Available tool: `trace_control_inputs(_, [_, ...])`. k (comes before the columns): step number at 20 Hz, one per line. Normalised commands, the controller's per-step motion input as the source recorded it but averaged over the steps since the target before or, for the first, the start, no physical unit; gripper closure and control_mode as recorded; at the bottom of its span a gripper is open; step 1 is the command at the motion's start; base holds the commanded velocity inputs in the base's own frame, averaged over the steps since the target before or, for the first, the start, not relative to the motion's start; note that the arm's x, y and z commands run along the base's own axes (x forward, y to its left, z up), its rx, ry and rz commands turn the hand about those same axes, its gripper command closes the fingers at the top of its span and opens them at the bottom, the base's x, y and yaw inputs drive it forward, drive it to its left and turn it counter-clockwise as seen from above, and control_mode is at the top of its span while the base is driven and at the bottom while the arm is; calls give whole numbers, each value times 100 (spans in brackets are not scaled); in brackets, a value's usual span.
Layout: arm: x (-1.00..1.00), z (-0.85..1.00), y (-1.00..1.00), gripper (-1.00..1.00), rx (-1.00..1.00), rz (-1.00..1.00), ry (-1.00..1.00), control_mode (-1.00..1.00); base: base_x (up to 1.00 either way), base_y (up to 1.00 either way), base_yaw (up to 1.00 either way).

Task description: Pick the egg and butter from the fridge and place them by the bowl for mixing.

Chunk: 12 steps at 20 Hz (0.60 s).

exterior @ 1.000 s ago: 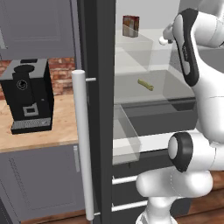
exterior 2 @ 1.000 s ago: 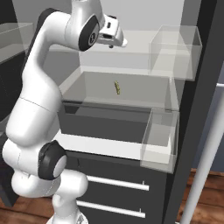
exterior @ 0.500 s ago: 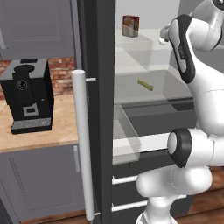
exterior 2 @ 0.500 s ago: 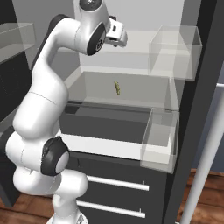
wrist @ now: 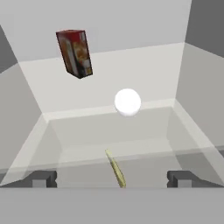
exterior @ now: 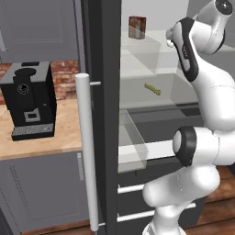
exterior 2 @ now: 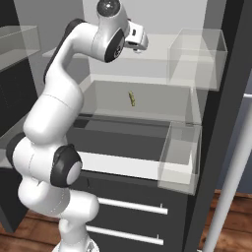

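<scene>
The fridge (exterior: 102, 69) stands open, its bar handle (exterior: 87, 151) on the door in front. In the hand view a white egg (wrist: 127, 102) rests near the front edge of the upper shelf, ahead of my open gripper (wrist: 112, 179) and apart from it. The butter (wrist: 116, 169) is a thin pale stick on the shelf below; it also appears as the butter (exterior: 153, 88) and the butter (exterior 2: 131, 99) in the base views. My gripper (exterior 2: 140, 45) hovers at upper-shelf height with nothing between its fingertips (wrist: 43, 179). The bowl is out of view.
A reddish-brown box (wrist: 74, 52) stands at the back left of the upper shelf. Clear door bins (exterior 2: 197, 56) hang on the right, and the drawers below are shut. A black coffee machine (exterior: 30, 98) sits on the wooden counter left of the fridge.
The hand has eased a little further toward the upper shelf while the arm's upper part came down and forward. The gripper stays open; the butter has not moved.
</scene>
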Motion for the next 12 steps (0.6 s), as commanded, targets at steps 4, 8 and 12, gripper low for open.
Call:
trace_control_inputs(4, [31,-1,-19,-100,0,-1,0,-100,0,0,0])
trace_control_inputs(8, [30,-4,-10,-100,0,0,0,-100,0,0,0])
trace_control_inputs(12, [34,0,-3,-100,0,0,0,-100,0,0,0])
